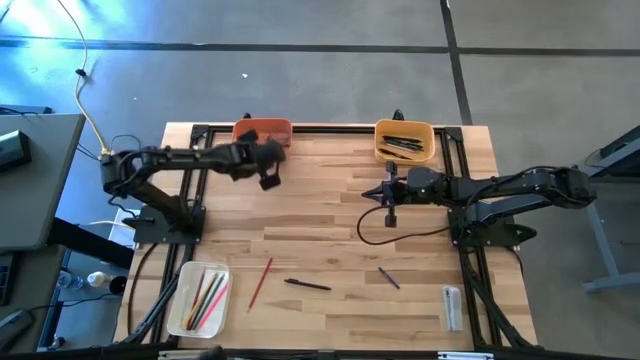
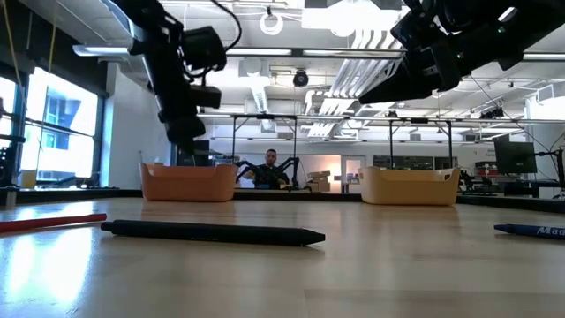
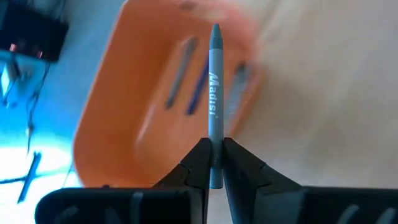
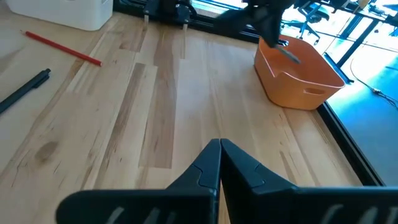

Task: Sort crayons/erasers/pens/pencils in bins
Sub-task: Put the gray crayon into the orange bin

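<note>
Crayon [image 3: 215, 106], grey with white lettering along its barrel, is pinched by its lower end between the fingers of the left gripper [image 3: 215, 163], its pointed tip directed toward the orange bin [image 3: 127, 112]; inside that bin the left wrist view shows a few blurred grey and blue sticks whose kind cannot be told. Seen from above, the left gripper [image 1: 268, 165] hangs at the near edge of the orange bin [image 1: 262, 131], at the far left of the wooden table [image 1: 330, 215]. The yellow-orange bin [image 1: 404, 140] stands at the far right of the table and holds several dark sticks. The right gripper [image 1: 390, 205], its jaws pressed together on nothing, waits over bare wood nearer the middle than the yellow-orange bin. The white bin [image 1: 198, 298] lies at the near left corner with red, green and yellow pencils [image 1: 208, 296] in it. Loose on the table are a red pencil [image 1: 260, 283] just beside the white bin, a black pen [image 1: 307, 285] near the middle of the near edge, and a short blue crayon [image 1: 389, 278] further right. A small clear-grey block [image 1: 452, 307] rests near the near right corner.
</note>
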